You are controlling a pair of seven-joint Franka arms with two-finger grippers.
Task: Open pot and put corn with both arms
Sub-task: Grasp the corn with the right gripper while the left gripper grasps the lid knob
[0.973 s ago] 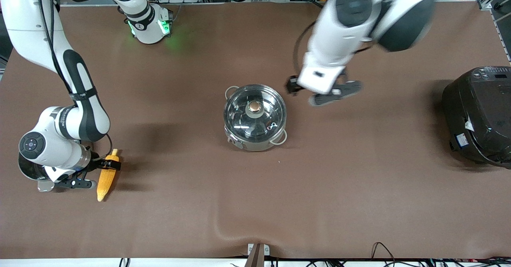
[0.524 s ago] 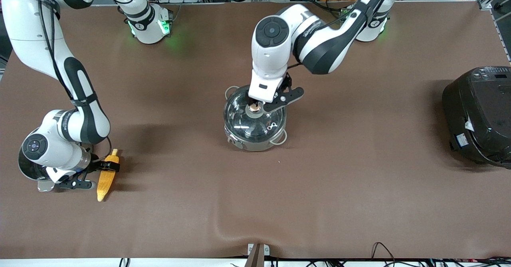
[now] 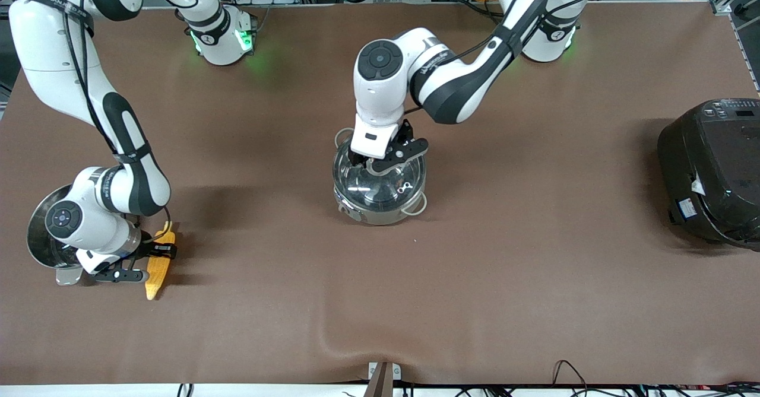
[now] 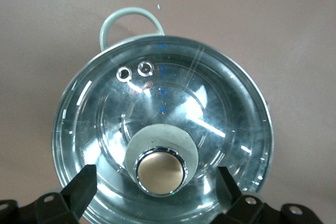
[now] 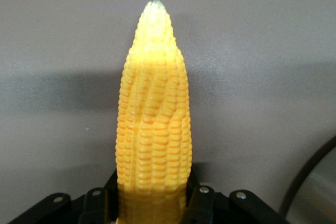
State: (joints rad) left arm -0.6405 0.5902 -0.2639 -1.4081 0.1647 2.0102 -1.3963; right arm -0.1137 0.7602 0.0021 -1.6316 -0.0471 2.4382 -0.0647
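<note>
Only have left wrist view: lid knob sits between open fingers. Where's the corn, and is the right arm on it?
Observer: Corn lies on the table toward the right arm's end, nearer the front camera than the pot.
Operator: Gripped?
Observer: Right gripper has its fingers pressed on both sides of the cob's thick end, and the cob rests on the table.
Operator: Anything else out there?
Observer: A black cooker at the left arm's end, apart from the pot.
</note>
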